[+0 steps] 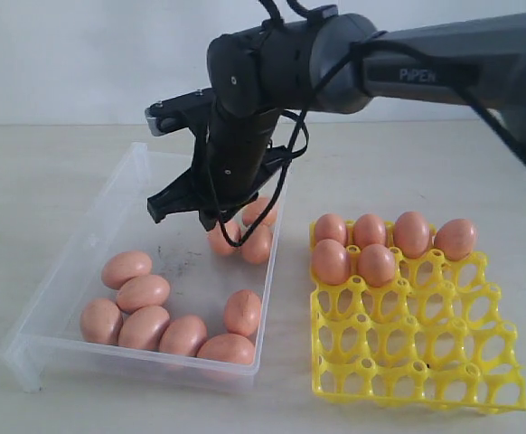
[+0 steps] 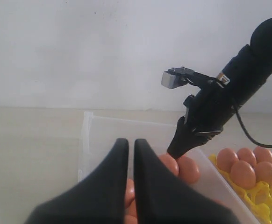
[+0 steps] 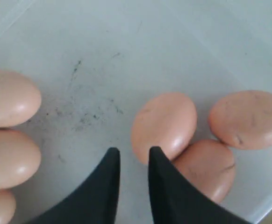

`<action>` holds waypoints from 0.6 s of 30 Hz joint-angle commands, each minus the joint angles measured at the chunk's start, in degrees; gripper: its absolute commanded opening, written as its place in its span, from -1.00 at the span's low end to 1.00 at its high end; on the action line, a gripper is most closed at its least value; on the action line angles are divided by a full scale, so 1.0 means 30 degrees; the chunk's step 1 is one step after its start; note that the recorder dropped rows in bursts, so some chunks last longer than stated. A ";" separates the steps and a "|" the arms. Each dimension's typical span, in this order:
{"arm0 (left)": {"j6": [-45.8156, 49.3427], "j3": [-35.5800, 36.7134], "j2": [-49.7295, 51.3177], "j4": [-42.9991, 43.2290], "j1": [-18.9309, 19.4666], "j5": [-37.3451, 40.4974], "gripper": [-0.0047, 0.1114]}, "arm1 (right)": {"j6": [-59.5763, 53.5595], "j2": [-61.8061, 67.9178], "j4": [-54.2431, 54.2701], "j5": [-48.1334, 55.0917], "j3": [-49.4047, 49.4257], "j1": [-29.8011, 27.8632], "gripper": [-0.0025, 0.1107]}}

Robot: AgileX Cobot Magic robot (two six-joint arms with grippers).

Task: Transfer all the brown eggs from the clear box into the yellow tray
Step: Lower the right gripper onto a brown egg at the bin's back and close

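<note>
Ten smooth orange-brown oval eggs (image 1: 143, 292) lay in the shallow clear plastic box (image 1: 69, 258): seven at its near end and three by its far right corner. Six more eggs (image 1: 377, 264) sat in the bright yellow lattice egg tray (image 1: 426, 362) just right of the box. The right gripper (image 3: 132, 151) hung above the box beside the three, its black jaws slightly parted and empty. The left gripper (image 2: 131, 142) had its jaws all but together, holding nothing. The grey arm (image 1: 444, 63) over the box read "PiPER".
</note>
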 commanded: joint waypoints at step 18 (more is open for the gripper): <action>-0.0156 0.0049 -0.0052 -0.0043 -0.0152 -0.0036 -0.85 | 0.3272 0.4272 -0.3011 0.2001 -0.4872 -0.0043 -0.13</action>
